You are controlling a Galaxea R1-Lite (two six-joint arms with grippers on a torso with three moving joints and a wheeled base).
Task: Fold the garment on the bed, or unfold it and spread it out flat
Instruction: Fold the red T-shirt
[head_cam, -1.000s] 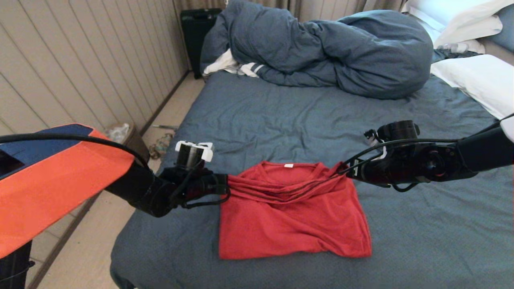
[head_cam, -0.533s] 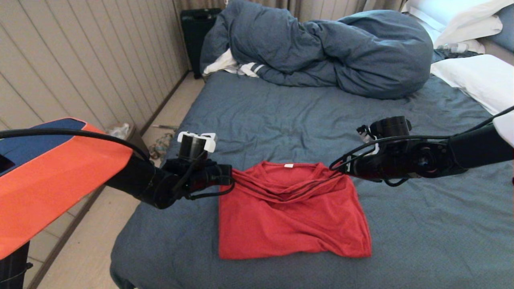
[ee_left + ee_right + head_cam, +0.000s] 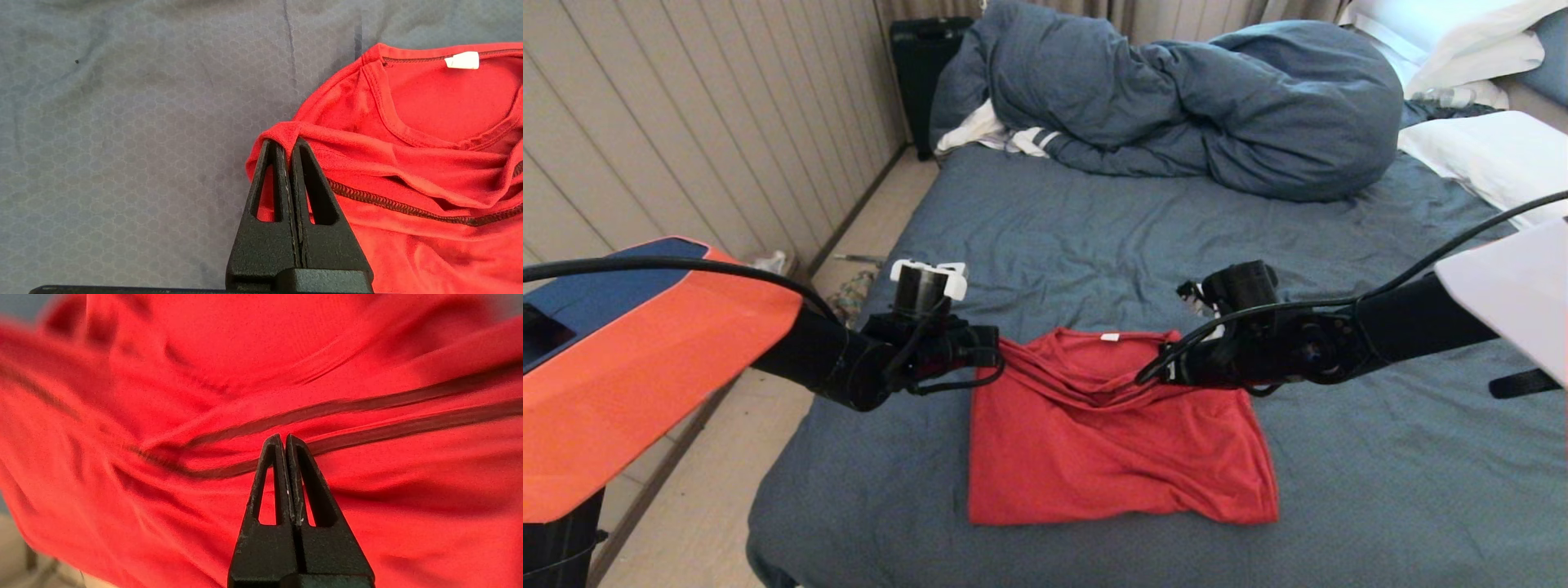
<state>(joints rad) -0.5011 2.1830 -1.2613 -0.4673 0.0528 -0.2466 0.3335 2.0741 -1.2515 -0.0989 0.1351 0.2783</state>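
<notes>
The red short-sleeved T-shirt (image 3: 1119,445) lies on the near part of the large bed with the wrinkled dark blue-grey sheet (image 3: 1094,237), already reduced to a compact, roughly rectangular packet: sleeves tucked out of sight, collar and its small white neck label (image 3: 1109,336) at the far edge, printed side hidden. So the fold looks well under way. The black left gripper (image 3: 287,149) is pressed fully together on a ridge of red cloth at the shirt's far left corner, beside the collar; the left wrist view shows the fabric pinched between the tips. The black right gripper (image 3: 284,441) is likewise fully closed, out over the far right part of the shirt, with a dark-stitched hem line running just past its tips. The right wrist view is smeared, so whether cloth is actually caught between those tips is hard to be sure of, though a band of fabric stretched between the two grippers in the head view suggests it probably is. That raised band (the hem edge, by its black overlock stitching) sits gathered across the collar area, while the near half lies flat with some creasing at its right corner. What seems left is to lay this lifted edge down squarely, let go, and smooth the packet. The bunched dark blue-grey duvet (image 3: 1176,98) and white pillows (image 3: 1486,155) stay well apart at the far end.
</notes>
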